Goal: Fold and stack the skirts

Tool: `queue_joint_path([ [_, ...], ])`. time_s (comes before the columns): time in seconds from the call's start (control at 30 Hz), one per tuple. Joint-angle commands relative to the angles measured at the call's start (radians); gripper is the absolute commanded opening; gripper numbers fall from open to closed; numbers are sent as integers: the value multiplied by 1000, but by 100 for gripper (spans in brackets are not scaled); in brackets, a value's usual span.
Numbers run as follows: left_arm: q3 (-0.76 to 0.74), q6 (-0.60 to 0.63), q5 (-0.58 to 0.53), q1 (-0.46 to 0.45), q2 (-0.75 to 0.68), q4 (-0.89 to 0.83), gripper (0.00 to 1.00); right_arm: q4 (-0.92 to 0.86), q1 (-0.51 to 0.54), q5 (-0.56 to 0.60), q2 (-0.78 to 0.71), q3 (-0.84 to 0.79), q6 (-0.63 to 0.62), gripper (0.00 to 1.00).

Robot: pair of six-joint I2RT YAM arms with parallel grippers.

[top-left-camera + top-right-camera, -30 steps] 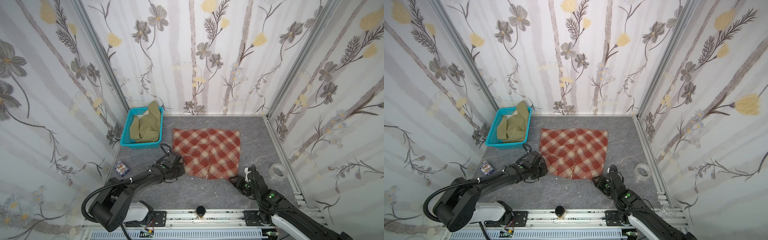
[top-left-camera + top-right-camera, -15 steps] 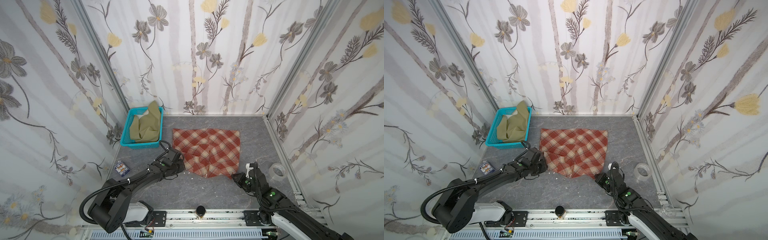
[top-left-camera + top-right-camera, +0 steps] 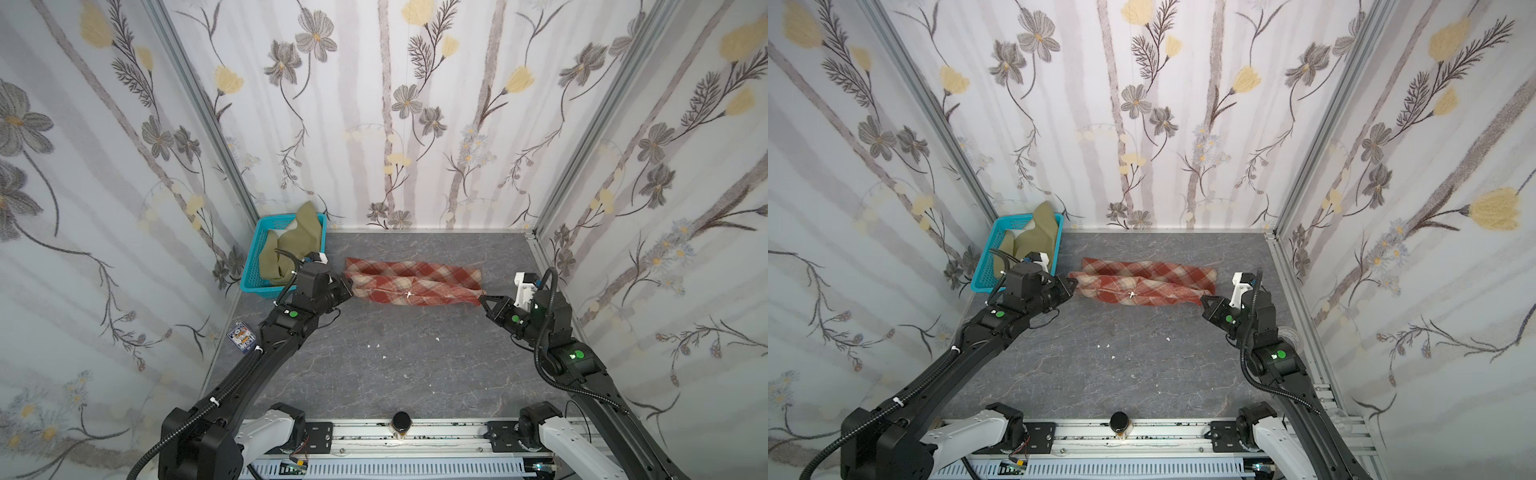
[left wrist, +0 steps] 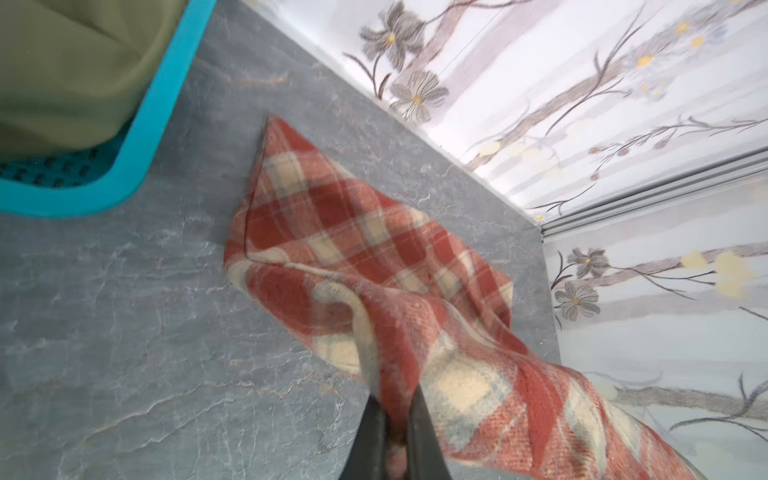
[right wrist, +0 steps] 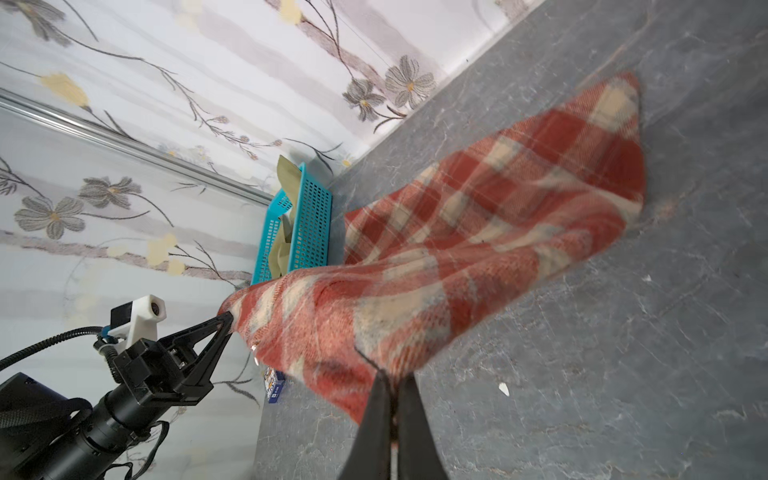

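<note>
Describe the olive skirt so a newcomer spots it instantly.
In the far left corner of the grey floor stands a turquoise basket. The olive skirt is bunched inside it, poking over the rim. Unlike the plaid skirt mid-floor, it is plain, with no pattern.

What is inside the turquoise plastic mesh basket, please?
An olive-green cloth skirt lies crumpled inside the turquoise plastic mesh basket, one end poking above the rim. Anything beneath it is covered.

Twin high overviews, close wrist views, common plaid skirt [image 3: 413,282]
</note>
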Motion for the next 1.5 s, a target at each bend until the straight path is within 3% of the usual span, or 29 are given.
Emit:
queue_joint_path([
  [0.0, 59, 34, -110, 35, 5, 0, 0, -6, -37, 14, 38, 92, -104, 0],
  [0.27, 150, 65, -92, 41, -20, 0, 0, -37, -51, -100, 65, 176, -169, 0],
  [0.5, 270, 106, -124, 42, -24, 0, 0, -44, -51, -65, 57, 235, -222, 0],
  [0.9, 576, 190, -118, 44, 133, 0, 0, -70, -63, -39, 107, 388, -304, 0],
  [1.13, 679, 244, -154, 44, 184, 1, 0, -102, -54, -112, 71, 400, -300, 0],
  [1.3, 808, 267, -134, 43, 260, 1, 0, -131, 57, -91, 23, 368, -276, 0],
  [1.47, 963, 297, -117, 43, 374, 1, 0, -2, 263, -59, -30, 243, -116, 0],
])
